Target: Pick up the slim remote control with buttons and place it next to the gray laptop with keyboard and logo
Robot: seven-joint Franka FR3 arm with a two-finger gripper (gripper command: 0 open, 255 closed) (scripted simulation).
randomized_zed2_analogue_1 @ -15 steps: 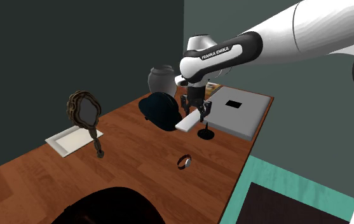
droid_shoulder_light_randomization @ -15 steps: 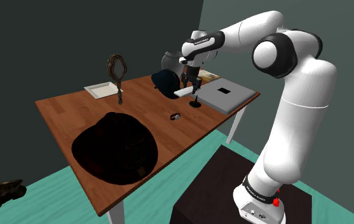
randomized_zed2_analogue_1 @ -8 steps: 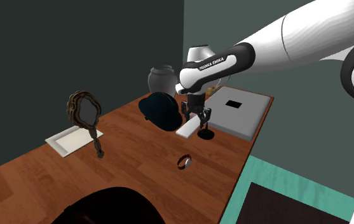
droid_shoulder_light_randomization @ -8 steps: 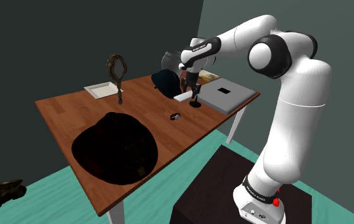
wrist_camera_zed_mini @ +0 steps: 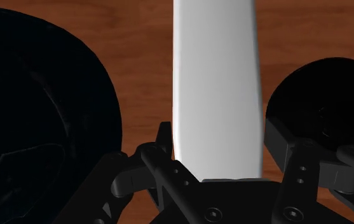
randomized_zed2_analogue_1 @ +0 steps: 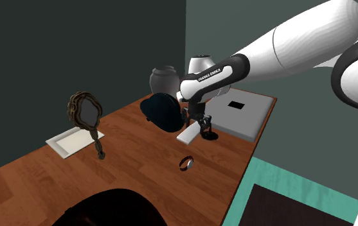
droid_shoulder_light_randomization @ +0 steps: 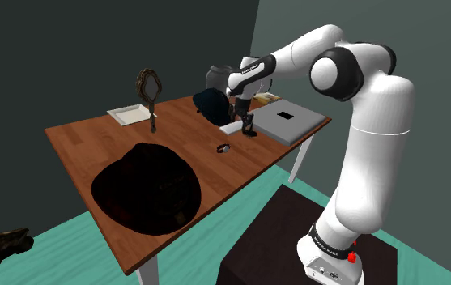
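Note:
The slim remote (droid_shoulder_light_randomization: 231,127) (randomized_zed2_analogue_1: 188,135) (wrist_camera_zed_mini: 215,83) is drawn as a plain white bar. It is low over the wooden table (droid_shoulder_light_randomization: 86,146), just off the near edge of the grey laptop (droid_shoulder_light_randomization: 289,121) (randomized_zed2_analogue_1: 241,113), a flat slab with a black square mark. My gripper (droid_shoulder_light_randomization: 246,120) (randomized_zed2_analogue_1: 200,121) (wrist_camera_zed_mini: 217,145) points down at the remote's end, shut on it, one black finger against each long side. Whether the remote touches the wood I cannot tell. A small black stand (droid_shoulder_light_randomization: 250,132) (randomized_zed2_analogue_1: 208,135) (wrist_camera_zed_mini: 321,108) sits right beside it.
A dark rounded object (droid_shoulder_light_randomization: 210,105) (randomized_zed2_analogue_1: 161,110) lies on the remote's other side, with a grey vase (droid_shoulder_light_randomization: 215,77) behind it. A small ring-like band (droid_shoulder_light_randomization: 223,147), a hand mirror (droid_shoulder_light_randomization: 149,93), a white tray (droid_shoulder_light_randomization: 129,114) and a big black hat (droid_shoulder_light_randomization: 146,188) occupy the table.
The gripper has come down with the remote toward the table, drifting a little away from the laptop. The remote now sits a little lower, beside the black stand.

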